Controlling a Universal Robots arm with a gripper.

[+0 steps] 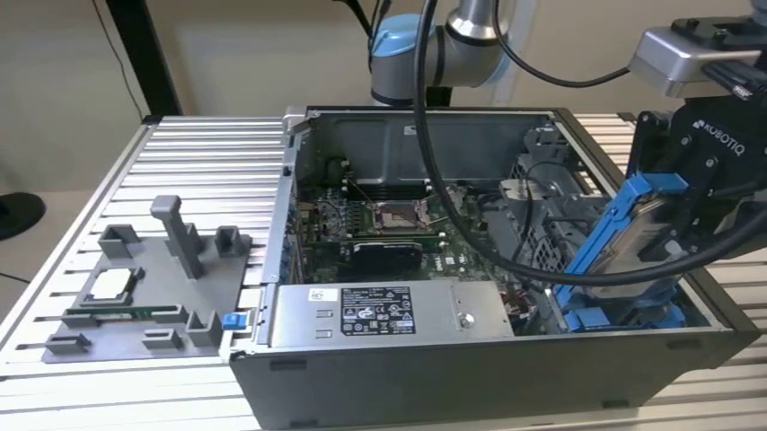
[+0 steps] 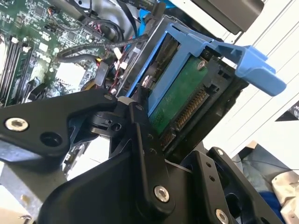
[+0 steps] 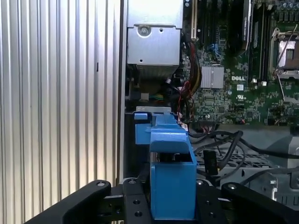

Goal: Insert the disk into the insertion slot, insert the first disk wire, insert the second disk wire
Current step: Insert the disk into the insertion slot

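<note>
- The gripper (image 1: 674,235) is grasping the disk (image 1: 612,229). Its black fingers (image 2: 145,144) are clamping two opposite sides of the blue carrier frame, as both wrist views are showing.
- The disk is hanging tilted in the air at the exterior view's right, with its lower end pointing down into the open computer case (image 1: 480,377).
- The insertion slot (image 1: 623,316), with its blue rails, is lying just below the disk's lower end, in the case corner at the exterior view's right. Whether the two are touching cannot be told.
- In the second wrist view the disk is presenting its green circuit board and connector edge, and the carrier's blue handle tab is projecting beyond the fingers.
- In the first wrist view the carrier is standing edge-on between the fingers, with the motherboard (image 3: 243,60) and the power supply box (image 3: 154,42) lying beyond it.
- A black cable (image 1: 635,274) from the arm is looping across the front of the disk in the exterior view.
- The case is resting on a slatted aluminium table (image 1: 204,171).
- A grey fixture tray (image 1: 132,332) is lying beside the case, at the exterior view's left.
</note>
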